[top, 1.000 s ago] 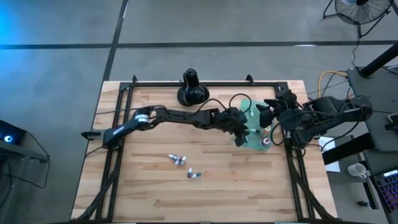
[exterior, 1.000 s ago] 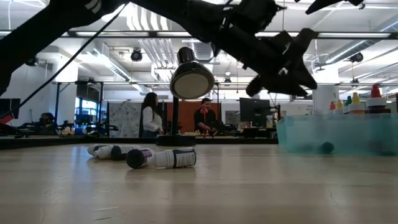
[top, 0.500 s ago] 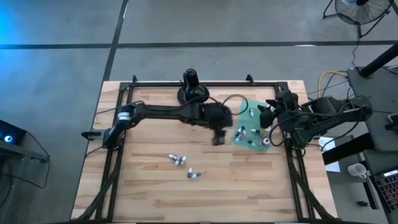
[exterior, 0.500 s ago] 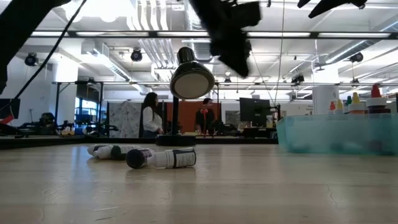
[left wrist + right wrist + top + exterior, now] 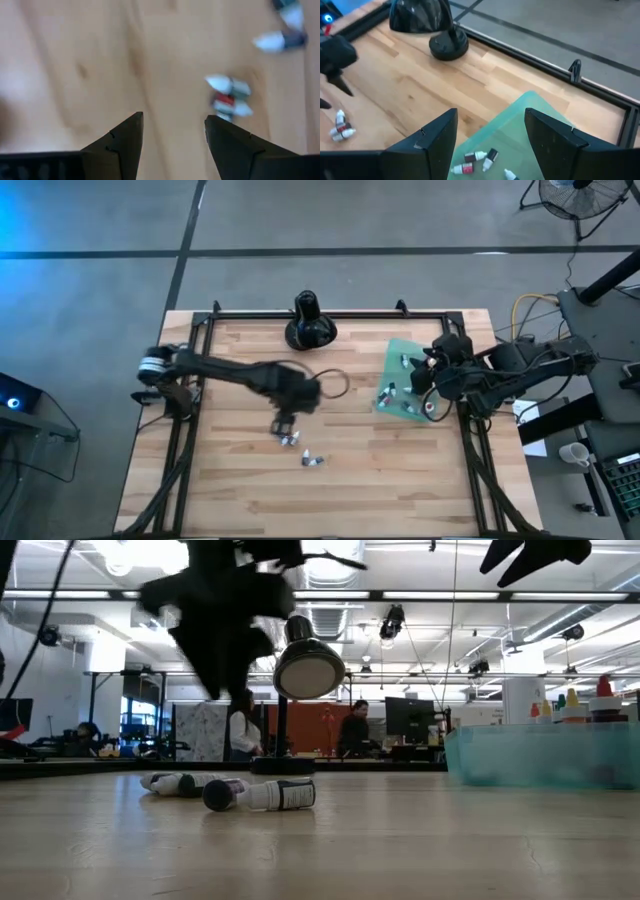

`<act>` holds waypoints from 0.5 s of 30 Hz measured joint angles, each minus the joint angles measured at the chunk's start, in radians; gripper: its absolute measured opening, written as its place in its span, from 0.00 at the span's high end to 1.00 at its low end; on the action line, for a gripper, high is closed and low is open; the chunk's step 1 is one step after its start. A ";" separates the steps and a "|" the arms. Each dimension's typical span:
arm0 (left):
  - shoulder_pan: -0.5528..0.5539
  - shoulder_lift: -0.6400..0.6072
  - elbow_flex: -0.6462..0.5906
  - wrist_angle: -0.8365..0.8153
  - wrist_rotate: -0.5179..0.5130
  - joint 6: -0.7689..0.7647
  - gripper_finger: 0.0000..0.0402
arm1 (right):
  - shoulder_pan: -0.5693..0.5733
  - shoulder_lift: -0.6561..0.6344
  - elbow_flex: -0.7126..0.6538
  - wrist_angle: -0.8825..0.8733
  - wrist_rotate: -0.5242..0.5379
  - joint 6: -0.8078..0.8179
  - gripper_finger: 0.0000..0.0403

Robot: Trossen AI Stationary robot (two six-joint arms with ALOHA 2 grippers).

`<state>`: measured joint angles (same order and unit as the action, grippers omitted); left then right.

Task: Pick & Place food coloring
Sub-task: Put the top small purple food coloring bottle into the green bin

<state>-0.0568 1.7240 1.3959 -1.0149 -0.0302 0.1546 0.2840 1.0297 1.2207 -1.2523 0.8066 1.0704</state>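
The left gripper (image 5: pixel 283 423) hangs over the middle of the wooden table (image 5: pixel 230 490), its two fingers spread apart with nothing between them. Right below it lie a few small bottles (image 5: pixel 288 438) on their sides — white with dark and red bits. Two more bottles (image 5: pixel 311 461) lie a little farther toward the front edge. In the left wrist view the nearest bunch (image 5: pixel 227 97) sits just past the open fingertips, and another pair (image 5: pixel 282 35) lies beyond it.

The right gripper (image 5: pixel 420 375) waits at the right side, above a teal tray (image 5: pixel 397 352). Its fingers are spread too and hold nothing. Some bottles (image 5: pixel 388 391) already lie in the tray — the right wrist view shows a few of them (image 5: pixel 475 161) on its floor. In the low view, more bottle tops (image 5: pixel 572 705) in red, green and orange stick up behind the tray wall.

A black lamp (image 5: pixel 309 322) stands at the back edge of the table.
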 joint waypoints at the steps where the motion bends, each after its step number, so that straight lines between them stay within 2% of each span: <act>1: -0.015 -0.030 -0.062 0.036 0.013 -0.010 0.54 | 0.000 0.001 -0.005 -0.001 -0.005 0.000 0.44; 8: -0.133 -0.178 -0.387 0.273 0.029 -0.049 0.54 | 0.000 0.006 -0.029 0.001 -0.022 -0.002 0.44; 11: -0.159 -0.192 -0.474 0.384 0.029 -0.043 0.54 | -0.001 0.006 -0.037 0.002 -0.022 -0.002 0.44; 15: -0.167 -0.184 -0.531 0.488 0.028 -0.051 0.54 | -0.001 0.005 -0.050 0.002 -0.022 0.018 0.44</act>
<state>-0.2242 1.5403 0.8645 -0.5273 -0.0020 0.1041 0.2832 1.0352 1.1707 -1.2506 0.7845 1.0882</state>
